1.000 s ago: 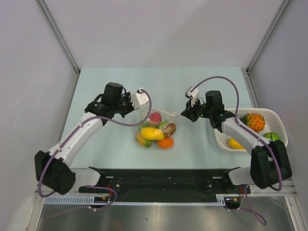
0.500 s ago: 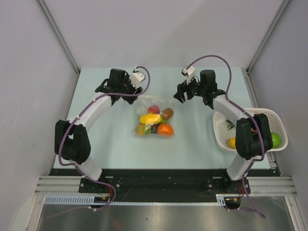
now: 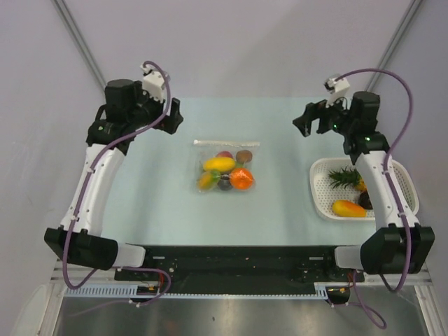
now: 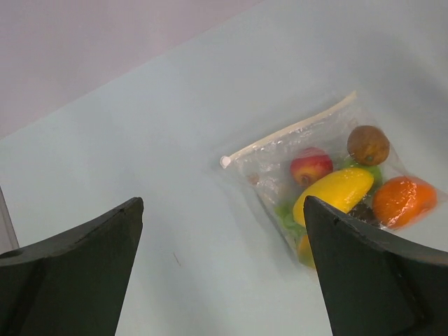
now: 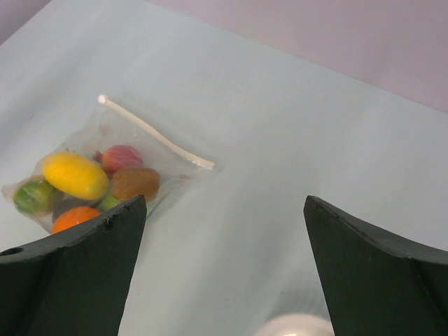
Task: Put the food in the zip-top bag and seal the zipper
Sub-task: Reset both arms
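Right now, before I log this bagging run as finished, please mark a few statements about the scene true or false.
1. The fruit sits inside the bag on the table. True.
2. The left fingers pinch the bag. False: they are open and clear of it.
3. The right fingers are open and empty. True.
4. The basket holds nothing. False: a pineapple lies in it.

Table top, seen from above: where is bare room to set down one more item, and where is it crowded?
Bare: the wide stretch from the bag to the table's left edge, the gap between bag and basket, and the strip nearer than the bag. Crowded: the basket, with fruit inside.
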Tool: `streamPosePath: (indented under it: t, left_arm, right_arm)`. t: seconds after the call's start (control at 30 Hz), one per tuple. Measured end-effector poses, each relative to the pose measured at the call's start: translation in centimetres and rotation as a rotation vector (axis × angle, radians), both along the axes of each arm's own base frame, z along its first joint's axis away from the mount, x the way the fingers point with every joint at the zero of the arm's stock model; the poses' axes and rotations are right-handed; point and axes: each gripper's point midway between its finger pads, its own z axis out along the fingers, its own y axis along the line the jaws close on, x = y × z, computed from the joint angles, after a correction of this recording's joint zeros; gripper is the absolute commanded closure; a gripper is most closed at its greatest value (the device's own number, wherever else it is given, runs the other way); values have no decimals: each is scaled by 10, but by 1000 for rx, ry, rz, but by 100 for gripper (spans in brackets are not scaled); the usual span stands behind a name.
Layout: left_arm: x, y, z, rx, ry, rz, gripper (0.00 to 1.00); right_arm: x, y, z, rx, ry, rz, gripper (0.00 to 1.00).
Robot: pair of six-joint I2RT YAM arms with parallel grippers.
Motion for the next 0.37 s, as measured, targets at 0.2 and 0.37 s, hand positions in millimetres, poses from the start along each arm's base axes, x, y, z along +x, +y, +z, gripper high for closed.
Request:
streamPosePath:
  t: [0.2, 0.37]
  left_arm:
    - [-13, 40, -4, -92, 67, 125, 0]
    - [-24, 63, -53, -127, 208, 201, 0]
  right_arm:
    - [-26, -69, 1, 10, 73, -184, 0]
    - [-48, -101, -37, 28, 207, -284, 0]
